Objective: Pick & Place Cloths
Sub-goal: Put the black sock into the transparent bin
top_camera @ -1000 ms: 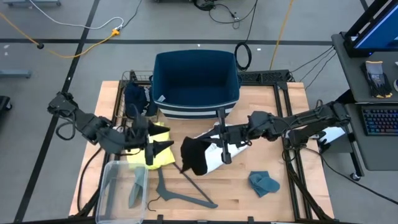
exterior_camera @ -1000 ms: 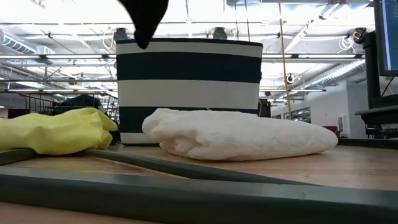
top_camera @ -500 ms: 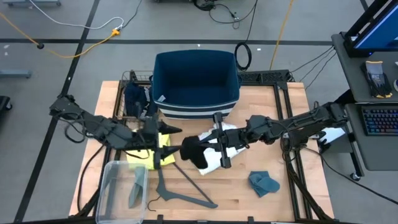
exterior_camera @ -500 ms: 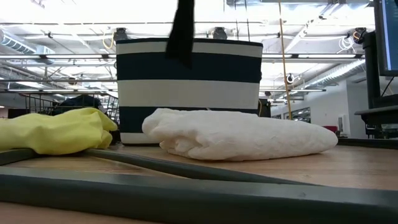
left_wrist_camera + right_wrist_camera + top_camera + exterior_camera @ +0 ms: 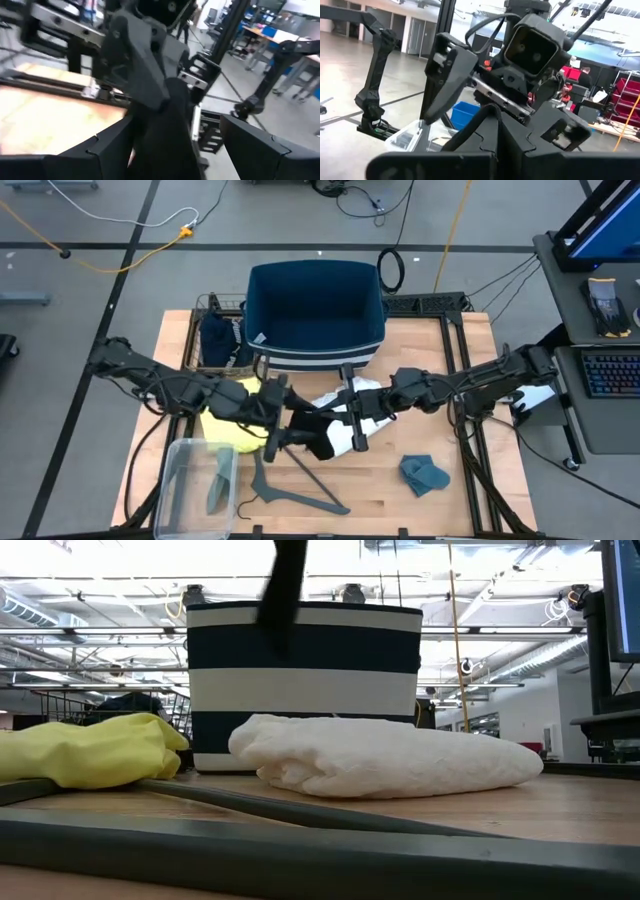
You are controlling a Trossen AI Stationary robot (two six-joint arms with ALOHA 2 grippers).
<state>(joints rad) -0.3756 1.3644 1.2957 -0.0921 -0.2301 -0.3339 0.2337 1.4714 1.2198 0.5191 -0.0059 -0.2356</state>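
1. Basket (image 5: 316, 315), navy inside with navy and cream stripes outside, stands at the table's (image 5: 470, 430) far edge and is the biggest thing here; everything below is placed from it.
2. White cloth (image 5: 345, 430) lies bunched on the wood just in front of the basket, partly under the black one.
3. Yellow cloth (image 5: 232, 425) lies in front of the basket's left corner, under the left arm.
4. Black cloth (image 5: 312, 430) hangs above the table in front of the basket, between both grippers. It looks light and limp, so it should droop and swing from wherever it is pinched; a hold on a bunched fold near its top seems safest.
5. Right gripper (image 5: 352, 408) is in front of the basket's middle, its fingers clamped on the black cloth, as the right wrist view shows the fabric running up between them.
6. Left gripper (image 5: 275, 415) meets it from the left; its fingers (image 5: 112, 145) stand apart on either side of the dark fabric, not yet pinching by my reading.
7. Teal rag (image 5: 424, 474) lies well in front of the basket's right corner.
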